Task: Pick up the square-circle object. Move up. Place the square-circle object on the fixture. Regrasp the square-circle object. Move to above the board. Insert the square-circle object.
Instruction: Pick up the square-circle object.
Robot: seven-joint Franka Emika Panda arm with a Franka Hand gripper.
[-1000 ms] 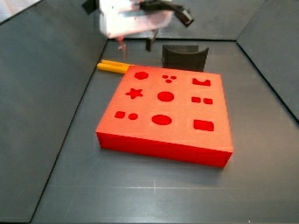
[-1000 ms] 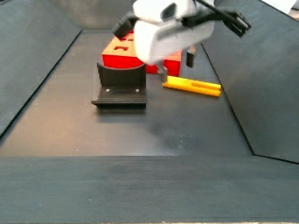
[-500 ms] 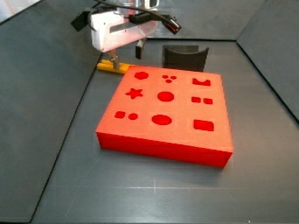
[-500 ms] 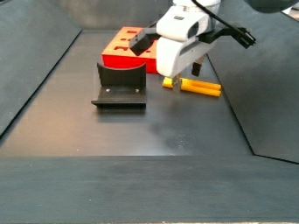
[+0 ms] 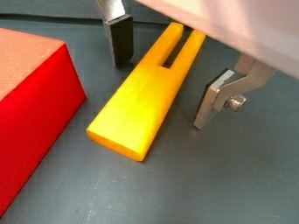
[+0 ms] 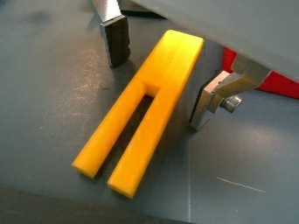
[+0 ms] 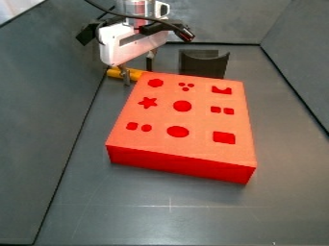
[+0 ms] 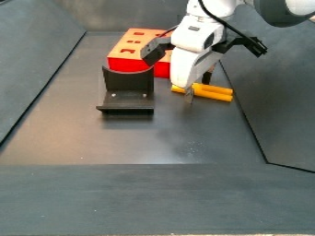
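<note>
Claw point(image 5: 170, 87) lowered over the square-circle object point(image 5: 149, 94) lying flat on the worktop point(image 8: 185, 138) beside the board point(image 7: 180, 120), fingers point(image 5: 118, 42) wide apart, straddling it without touching, gripping nothing.

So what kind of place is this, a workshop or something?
More likely a robot test bench: a dark walled tray holds a red board with shaped holes, a fixture, and a yellow peg with the arm's gripper lowered around it, jaws open.

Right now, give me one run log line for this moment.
phase: pre-grasp | gripper: open, low, straddling square-circle object | object: flat on floor beside board | fixture: empty
</note>
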